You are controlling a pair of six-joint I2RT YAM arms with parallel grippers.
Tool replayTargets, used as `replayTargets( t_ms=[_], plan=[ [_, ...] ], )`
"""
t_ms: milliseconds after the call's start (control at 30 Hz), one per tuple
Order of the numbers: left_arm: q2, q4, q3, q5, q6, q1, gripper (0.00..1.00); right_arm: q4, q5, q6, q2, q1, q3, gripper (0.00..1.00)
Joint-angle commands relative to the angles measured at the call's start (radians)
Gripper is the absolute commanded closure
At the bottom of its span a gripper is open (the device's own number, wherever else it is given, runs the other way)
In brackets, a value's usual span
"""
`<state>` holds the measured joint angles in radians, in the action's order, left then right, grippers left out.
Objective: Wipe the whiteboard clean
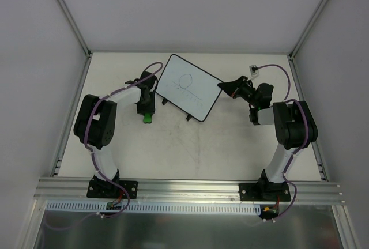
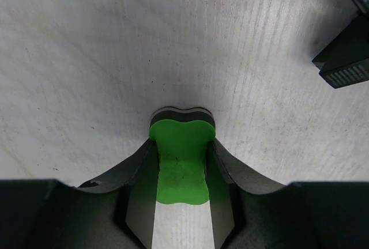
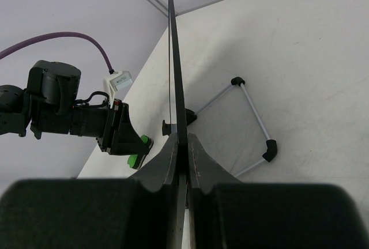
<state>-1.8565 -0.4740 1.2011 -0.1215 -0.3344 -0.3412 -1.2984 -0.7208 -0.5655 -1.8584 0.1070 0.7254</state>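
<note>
The whiteboard (image 1: 190, 87) stands tilted at the back middle of the table, with a faint drawn outline and a line on its face. My right gripper (image 1: 225, 87) is shut on its right edge. In the right wrist view the board (image 3: 174, 70) shows edge-on between my shut fingers (image 3: 183, 145). My left gripper (image 1: 147, 115) is just left of the board's near-left corner, low over the table. It is shut on a small green eraser (image 1: 147, 117). In the left wrist view the eraser (image 2: 182, 162) sits pinched between the fingers (image 2: 182, 145).
One black foot of the board (image 2: 344, 61) is at the upper right of the left wrist view. A white wire stand with black corners (image 3: 253, 116) shows behind the board. White walls and frame posts enclose the table (image 1: 202, 151). An aluminium rail (image 1: 190, 188) runs along the front.
</note>
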Motion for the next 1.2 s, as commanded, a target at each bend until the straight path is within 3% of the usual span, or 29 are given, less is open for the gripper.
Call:
replayTargets(
  t_ms=[0,200,600,1167],
  plan=[
    [0.048,-0.014,-0.023,0.020,-0.018,-0.018,1.00,-0.234,-0.031,0.050,0.019,0.005,0.005,1.00],
    [0.138,0.001,0.021,0.080,0.029,-0.018,1.00,-0.233,-0.034,0.047,0.018,0.005,0.008,1.00],
    [0.171,0.110,0.124,0.197,0.100,-0.016,1.00,-0.234,-0.042,0.041,0.021,0.006,0.008,1.00],
    [-0.056,0.175,0.394,0.229,0.136,-0.016,1.00,-0.234,-0.046,0.042,0.025,0.010,0.009,1.00]
  ],
)
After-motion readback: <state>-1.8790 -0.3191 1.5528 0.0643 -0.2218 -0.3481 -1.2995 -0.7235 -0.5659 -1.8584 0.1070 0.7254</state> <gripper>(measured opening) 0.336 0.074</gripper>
